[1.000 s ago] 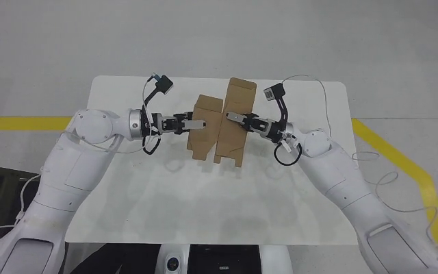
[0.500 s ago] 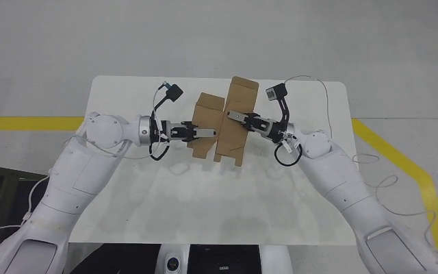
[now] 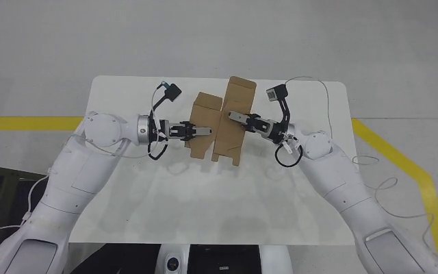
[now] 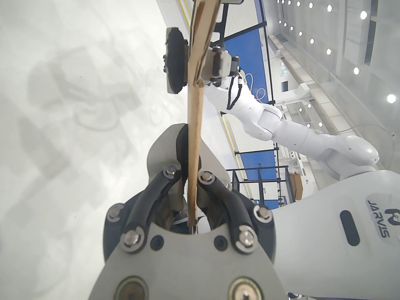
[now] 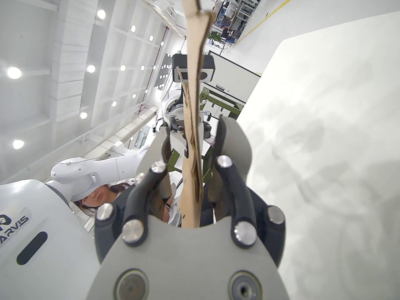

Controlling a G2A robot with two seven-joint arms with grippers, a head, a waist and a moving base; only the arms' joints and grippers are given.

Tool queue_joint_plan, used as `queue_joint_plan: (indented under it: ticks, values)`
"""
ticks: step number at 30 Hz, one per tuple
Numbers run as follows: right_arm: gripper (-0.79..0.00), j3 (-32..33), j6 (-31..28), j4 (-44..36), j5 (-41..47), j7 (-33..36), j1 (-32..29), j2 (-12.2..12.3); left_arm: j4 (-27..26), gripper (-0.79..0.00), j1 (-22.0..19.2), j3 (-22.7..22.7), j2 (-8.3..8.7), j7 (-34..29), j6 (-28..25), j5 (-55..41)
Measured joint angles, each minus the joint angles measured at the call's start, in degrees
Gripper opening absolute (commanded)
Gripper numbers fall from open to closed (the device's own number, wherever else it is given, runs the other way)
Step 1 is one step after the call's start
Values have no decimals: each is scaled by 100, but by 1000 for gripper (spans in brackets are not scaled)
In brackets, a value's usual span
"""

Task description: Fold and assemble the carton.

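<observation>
The carton (image 3: 217, 129) is a flat brown cardboard blank held in the air over the white table (image 3: 219, 205), between my two grippers. My left gripper (image 3: 203, 129) is shut on its left panel, and the board runs edge-on between its fingers (image 4: 179, 145). My right gripper (image 3: 233, 116) is opening around the taller right panel from the other side. The carton's edge (image 5: 192, 132) passes between that gripper's fingers (image 5: 229, 145). From the left wrist view, the right gripper's pads (image 4: 175, 60) stand on either side of the carton (image 4: 200, 48).
A thin cable (image 3: 321, 96) trails over the table's far right corner. Yellow floor tape (image 3: 27, 123) runs past both sides of the table. The table surface under and in front of the carton is bare.
The left arm has swung its elbow inward and turned its wrist, and its gripper has closed on the left panel. The carton has shifted slightly to the left. The right arm has hardly moved.
</observation>
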Motion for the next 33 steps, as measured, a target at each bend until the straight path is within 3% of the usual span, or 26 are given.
queue_joint_plan:
  ticks: [8, 14, 23, 33]
  values:
    - [0, 220, -247, 129, -133, 923, 119, 88, 569, -785, -404, -260, 66, -1174, 152, -417]
    - [0, 266, -138, 245, -385, 1189, 212, 154, 924, -785, -769, -149, 111, -2302, 45, -361]
    - [0, 174, 52, 168, -524, 1379, 272, 311, 423, -785, -1037, 929, 441, -2292, 56, -152]
    - [0, -288, 380, -142, -493, 1708, 386, 504, 64, -785, -1336, 1637, 791, -2293, 55, -562]
